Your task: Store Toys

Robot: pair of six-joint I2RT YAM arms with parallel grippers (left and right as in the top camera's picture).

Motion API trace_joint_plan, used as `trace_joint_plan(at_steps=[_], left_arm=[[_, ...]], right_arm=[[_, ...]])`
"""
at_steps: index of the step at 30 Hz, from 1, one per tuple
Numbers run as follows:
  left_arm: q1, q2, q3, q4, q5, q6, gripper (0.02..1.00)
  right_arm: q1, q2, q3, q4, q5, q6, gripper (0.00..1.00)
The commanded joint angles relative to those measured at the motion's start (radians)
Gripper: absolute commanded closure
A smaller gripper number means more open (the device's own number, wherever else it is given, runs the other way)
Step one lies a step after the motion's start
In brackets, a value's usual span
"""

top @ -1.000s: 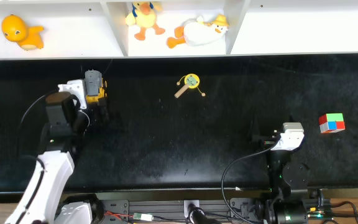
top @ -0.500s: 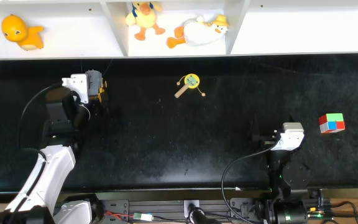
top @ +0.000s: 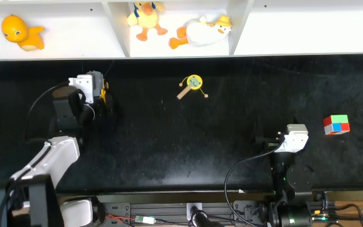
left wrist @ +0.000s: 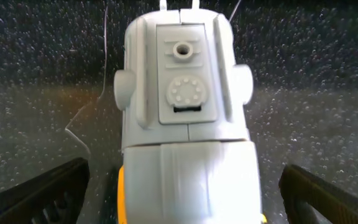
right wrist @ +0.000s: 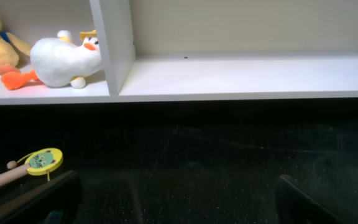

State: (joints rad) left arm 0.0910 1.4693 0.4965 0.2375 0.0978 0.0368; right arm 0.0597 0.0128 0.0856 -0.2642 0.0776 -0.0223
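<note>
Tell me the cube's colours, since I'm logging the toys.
Green, red and blue squares on the cube, clearest in the top view.

The left arm's gripper [top: 87, 87] shifts up and to the right in the upper left of the top view, closing in on the grey and yellow toy truck [top: 96, 81] until its white wrist sits level with the truck's grey top. Behind it the arm folds differently: its white forearm now sits higher, with the dark elbow showing below it.
</note>
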Motion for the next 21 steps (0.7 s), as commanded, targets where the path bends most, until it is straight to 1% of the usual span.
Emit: trace_joint_plan(at_steps=[1, 3, 5, 7, 10, 14, 17, 21], left_arm=[[-0.008, 0.033, 0.017, 0.039, 0.014, 0.019, 0.069], [-0.008, 0.039, 0.017, 0.050, 0.014, 0.019, 0.202], [-0.008, 0.042, 0.017, 0.060, 0.014, 0.019, 0.303], [-0.008, 0.042, 0.017, 0.069, 0.014, 0.019, 0.430], [-0.008, 0.042, 0.017, 0.078, 0.014, 0.019, 0.531], [-0.008, 0.031, 0.017, 0.083, 0.026, 0.019, 0.597], [-0.008, -0.003, 0.017, 0.070, 0.040, 0.019, 0.610], [-0.008, -0.089, 0.017, 0.002, 0.040, 0.020, 0.627]], right_arm=[[0.005, -0.009, -0.006, 0.004, -0.007, 0.000, 0.005], [0.005, -0.009, -0.006, 0.004, -0.006, 0.000, 0.005], [0.005, -0.009, -0.006, 0.004, -0.007, 0.000, 0.005], [0.005, -0.009, -0.006, 0.004, -0.007, 0.000, 0.005], [0.005, -0.009, -0.006, 0.004, -0.007, 0.000, 0.005], [0.005, -0.009, -0.006, 0.004, -0.006, 0.000, 0.005], [0.005, -0.009, -0.006, 0.004, -0.007, 0.000, 0.005], [0.005, -0.009, -0.006, 0.004, -0.007, 0.000, 0.005]])
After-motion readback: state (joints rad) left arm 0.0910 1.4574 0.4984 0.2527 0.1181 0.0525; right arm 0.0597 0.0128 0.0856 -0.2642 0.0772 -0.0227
